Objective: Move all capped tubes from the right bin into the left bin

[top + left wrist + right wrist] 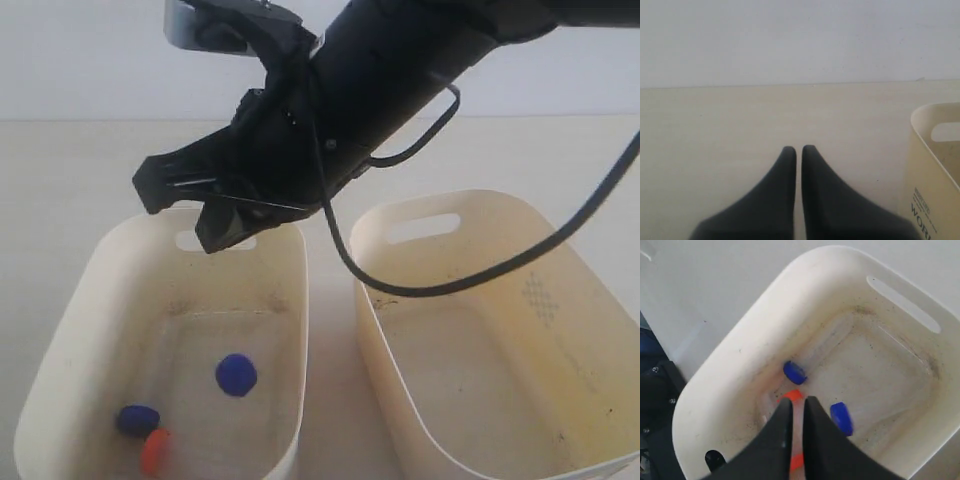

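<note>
Cream oval plastic right bin (560,330), dot-diamond wall: no caps visible, so transfer looks done or nearly. Cream oval plastic left bin (70,330), plain walls, holds the clear capped tubes (236,374): two blue, two orange-red. Black right gripper (175,215) hovers above left bin, jaws pinched to a slit, apparently empty. Left gripper (798,148) closed, empty. Next: pull right arm back, recheck right bin.

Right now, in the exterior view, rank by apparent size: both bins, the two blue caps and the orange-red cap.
1. right bin and left bin: close, both cropped by the frame, so unranked.
2. upper blue cap.
3. lower blue cap and orange-red cap: roughly alike.
</note>
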`<control>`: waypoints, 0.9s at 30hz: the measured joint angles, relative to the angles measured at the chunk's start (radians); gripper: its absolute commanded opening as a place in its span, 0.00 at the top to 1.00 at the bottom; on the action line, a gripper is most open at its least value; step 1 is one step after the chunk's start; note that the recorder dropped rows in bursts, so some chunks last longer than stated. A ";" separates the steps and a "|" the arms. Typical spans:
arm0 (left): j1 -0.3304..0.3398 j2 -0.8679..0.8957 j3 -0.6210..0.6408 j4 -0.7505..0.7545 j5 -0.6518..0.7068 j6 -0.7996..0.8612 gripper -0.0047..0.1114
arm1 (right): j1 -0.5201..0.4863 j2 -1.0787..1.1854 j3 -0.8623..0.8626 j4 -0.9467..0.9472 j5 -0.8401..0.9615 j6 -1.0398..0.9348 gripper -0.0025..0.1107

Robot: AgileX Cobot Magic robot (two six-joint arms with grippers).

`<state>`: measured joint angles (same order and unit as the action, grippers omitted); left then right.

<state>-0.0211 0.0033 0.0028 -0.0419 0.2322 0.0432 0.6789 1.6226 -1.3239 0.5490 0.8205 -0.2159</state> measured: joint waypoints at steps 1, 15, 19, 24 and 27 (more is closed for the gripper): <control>0.000 0.000 0.000 0.000 0.000 0.000 0.92 | 0.000 -0.008 0.000 0.000 0.000 0.000 0.97; 0.000 0.000 0.000 0.000 0.000 0.000 0.92 | -0.040 -0.318 0.000 -0.078 0.050 -0.052 0.97; 0.000 0.000 0.000 0.000 0.000 0.000 0.92 | -0.040 -0.354 0.000 -0.078 0.054 -0.052 0.97; 0.000 0.000 0.000 0.000 0.000 0.000 0.92 | -0.040 -0.362 0.000 -0.080 0.054 -0.052 0.97; 0.000 0.000 0.000 0.000 0.000 0.000 0.92 | -0.040 -0.362 0.000 -0.080 0.054 -0.052 0.97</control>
<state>-0.0211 0.0033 0.0028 -0.0419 0.2322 0.0432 0.6388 1.2602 -1.3239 0.4690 0.8749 -0.2679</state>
